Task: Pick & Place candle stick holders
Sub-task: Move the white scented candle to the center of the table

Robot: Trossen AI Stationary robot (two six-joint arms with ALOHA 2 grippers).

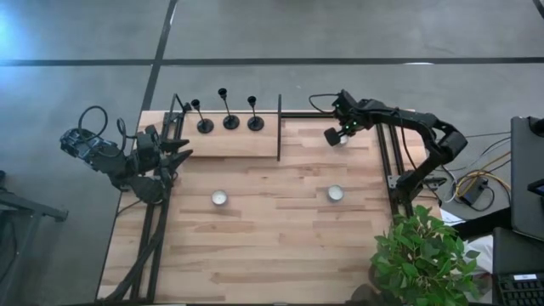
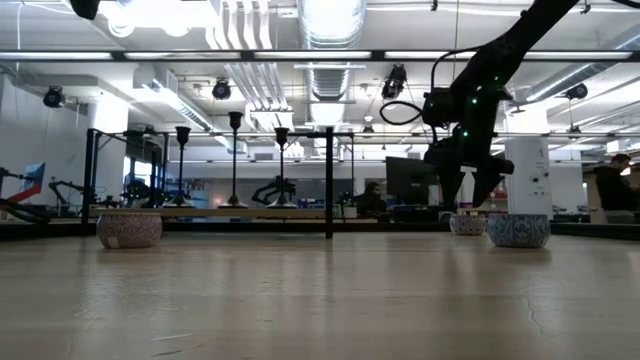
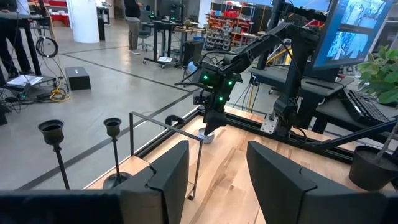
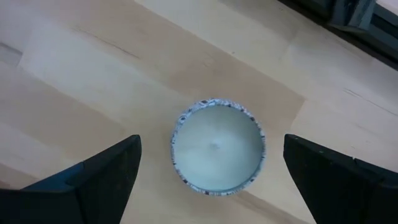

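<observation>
Right pincer [image 1: 334,136] hangs over the far right of the desk [image 1: 272,246], fingers spread wide, nothing held. It sits straight above a tealight [image 4: 217,147], which the right wrist view shows centred between the fingers, so it looks lined up to grab that, not a holder.

Left pincer [image 1: 174,157] is parked at the desk's left edge, fingers part open, empty, pointing across the desk. Looks like waiting.

Holders [image 1: 230,115]: 3, black, all upright in a row on the raised shelf [image 1: 229,140] at the far left of the desk, near each other, none touched. A thin black frame [image 1: 280,127] closes off the shelf on the right, so any pick probably has to come from above or the front.

Tealights: 3. One under the right pincer, one mid-desk left [image 1: 219,198], one mid-desk right [image 1: 335,194], well apart.

Judgement: no holder moved yet.
</observation>
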